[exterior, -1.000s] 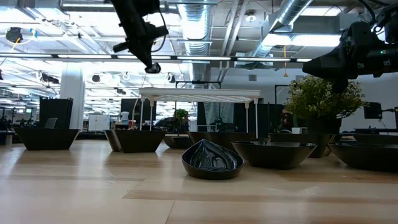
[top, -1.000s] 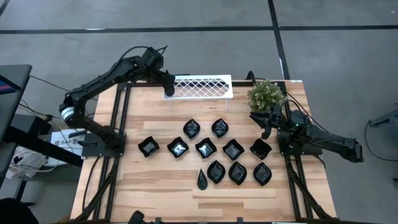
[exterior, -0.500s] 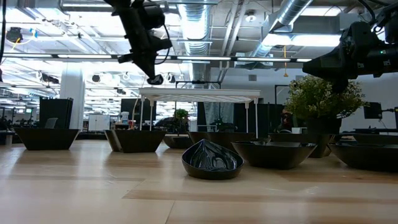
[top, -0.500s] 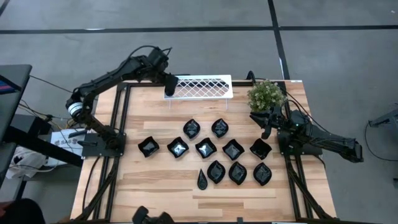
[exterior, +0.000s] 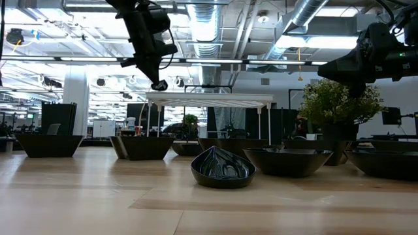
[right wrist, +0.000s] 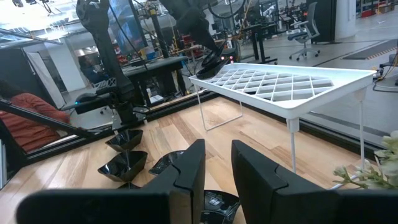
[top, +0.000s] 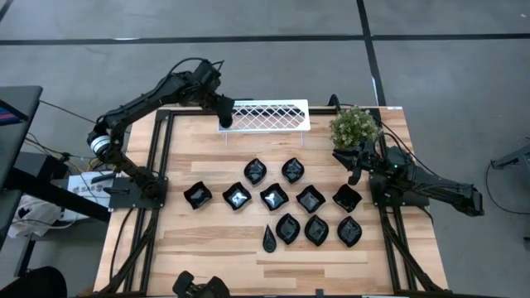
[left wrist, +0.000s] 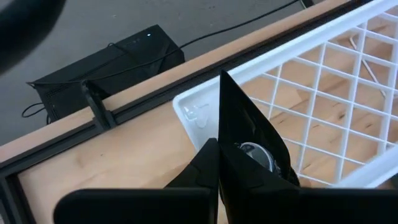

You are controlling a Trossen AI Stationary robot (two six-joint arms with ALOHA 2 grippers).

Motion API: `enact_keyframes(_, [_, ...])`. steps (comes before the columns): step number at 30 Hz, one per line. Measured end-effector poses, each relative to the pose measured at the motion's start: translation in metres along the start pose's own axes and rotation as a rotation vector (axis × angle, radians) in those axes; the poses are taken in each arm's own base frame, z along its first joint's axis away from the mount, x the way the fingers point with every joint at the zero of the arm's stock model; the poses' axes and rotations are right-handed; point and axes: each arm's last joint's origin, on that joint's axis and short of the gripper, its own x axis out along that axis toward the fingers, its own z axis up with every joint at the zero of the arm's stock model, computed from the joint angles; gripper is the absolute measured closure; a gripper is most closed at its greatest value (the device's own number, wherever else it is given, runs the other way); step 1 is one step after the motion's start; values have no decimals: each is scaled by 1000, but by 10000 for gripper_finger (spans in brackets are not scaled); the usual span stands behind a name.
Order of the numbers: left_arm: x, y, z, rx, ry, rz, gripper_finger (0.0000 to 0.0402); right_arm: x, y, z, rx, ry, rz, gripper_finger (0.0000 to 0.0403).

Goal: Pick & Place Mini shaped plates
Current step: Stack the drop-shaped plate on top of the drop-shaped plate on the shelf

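Note:
Several glossy black mini plates (top: 273, 197) rest on their bases in loose rows on the wooden table, with a teardrop one (exterior: 222, 168) nearest in the low view. My left gripper (top: 223, 117) (exterior: 159, 83) hovers over the left end of the white lattice tray (top: 269, 116), shut on one black plate (left wrist: 249, 118). My right gripper (top: 356, 160) (right wrist: 217, 180) waits open above the right-hand plates, beside the potted plant (top: 354, 127). My left gripper pinches a black mini plate between its two fingers. The plate stands on edge, and its pointed end (left wrist: 225, 84) sticks out past the fingertips. The fingers slant down from the table's left side. The plate is lifted clear, over the tray's left corner (left wrist: 193, 112).
The tray stands on thin white legs (exterior: 261, 124) at the table's far edge, with bare lattice (right wrist: 280, 81) across its top. The plant (exterior: 339, 104) sits at the far right corner. Black frame rails (top: 161, 157) run along both table sides. Bare wood lies near the left and near edges.
My left gripper has come down a little toward the tray's left end, still shut on the plate. The right arm and the plates on the table have kept still.

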Motion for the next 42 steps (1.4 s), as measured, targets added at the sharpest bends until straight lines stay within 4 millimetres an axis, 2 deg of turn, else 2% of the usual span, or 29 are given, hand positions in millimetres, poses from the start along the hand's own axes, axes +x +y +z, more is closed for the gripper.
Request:
enact_keyframes(12, [11,-3,-3,-18,33,-10,398,0,0,0,0,0,0,329])
enact_keyframes(42, [10,-8,-8,-90,84,-56,398,0,0,0,0,0,0,329])
